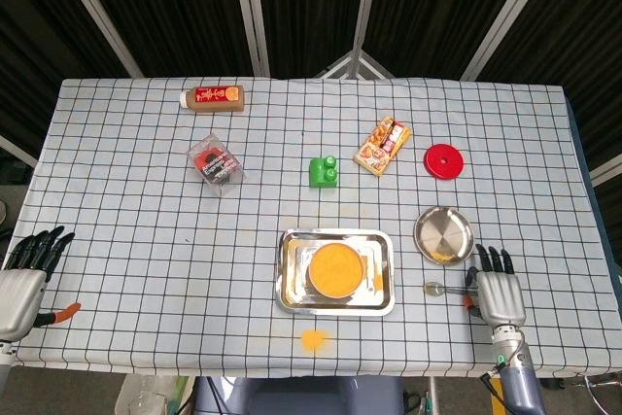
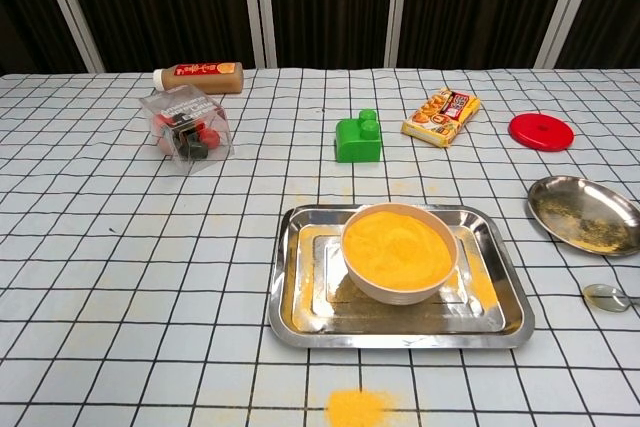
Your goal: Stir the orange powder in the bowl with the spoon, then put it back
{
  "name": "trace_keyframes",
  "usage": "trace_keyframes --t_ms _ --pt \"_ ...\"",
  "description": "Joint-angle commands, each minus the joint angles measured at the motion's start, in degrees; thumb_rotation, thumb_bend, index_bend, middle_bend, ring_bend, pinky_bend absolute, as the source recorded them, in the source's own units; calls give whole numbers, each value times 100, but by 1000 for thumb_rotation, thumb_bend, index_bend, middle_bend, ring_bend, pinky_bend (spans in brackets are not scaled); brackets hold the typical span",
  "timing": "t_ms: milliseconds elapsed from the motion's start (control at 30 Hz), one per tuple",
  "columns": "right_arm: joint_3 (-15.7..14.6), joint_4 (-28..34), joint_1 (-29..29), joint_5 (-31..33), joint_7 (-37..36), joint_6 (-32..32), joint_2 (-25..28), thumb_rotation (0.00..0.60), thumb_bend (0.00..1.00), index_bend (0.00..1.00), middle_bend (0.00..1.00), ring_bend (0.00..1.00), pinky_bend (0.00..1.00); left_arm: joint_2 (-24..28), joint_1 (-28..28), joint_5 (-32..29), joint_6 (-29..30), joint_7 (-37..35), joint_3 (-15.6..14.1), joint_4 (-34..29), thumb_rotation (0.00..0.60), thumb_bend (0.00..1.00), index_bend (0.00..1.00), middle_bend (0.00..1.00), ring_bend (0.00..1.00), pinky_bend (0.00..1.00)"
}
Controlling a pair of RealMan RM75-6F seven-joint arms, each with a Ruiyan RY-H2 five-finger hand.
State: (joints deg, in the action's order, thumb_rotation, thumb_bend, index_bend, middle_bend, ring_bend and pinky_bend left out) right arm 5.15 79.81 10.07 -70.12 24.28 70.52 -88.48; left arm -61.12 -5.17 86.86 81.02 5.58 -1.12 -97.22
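Spoon first: the small metal spoon (image 1: 434,289) lies flat on the checked tablecloth (image 1: 146,240), bowl end toward the tray, handle reaching to the right hand (image 1: 499,291), a layout that suits a side pickup. That hand rests palm-down over the handle end, fingers extended, grasping nothing as far as I can tell. The white bowl of orange powder (image 2: 399,250) sits inside the steel tray (image 2: 290,307), likely to catch spills. The left hand (image 1: 24,274) idles unclenched at the left table edge, well apart.
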Motion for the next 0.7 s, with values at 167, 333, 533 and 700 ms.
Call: trace_keyframes --t_ms 167,333,533,700 --pt "5 -27 21 70 24 -5 -17 600 406 535 96 0 0 6 -4 -11 -9 -17 1 -6 600 0 0 0 0 0" --pt "-5 -41 31 120 59 -10 -22 600 406 535 97 0 0 8 -6 -18 -13 -25 1 -8 600 0 0 0 0 0" --pt "-9 -56 41 167 89 -7 -22 600 410 535 97 0 0 10 -7 -26 -19 -22 -2 -11 600 0 0 0 0 0" --pt "-21 -66 47 220 144 -33 -19 600 427 543 97 0 0 13 -9 -32 -27 -27 -3 -18 600 0 0 0 0 0"
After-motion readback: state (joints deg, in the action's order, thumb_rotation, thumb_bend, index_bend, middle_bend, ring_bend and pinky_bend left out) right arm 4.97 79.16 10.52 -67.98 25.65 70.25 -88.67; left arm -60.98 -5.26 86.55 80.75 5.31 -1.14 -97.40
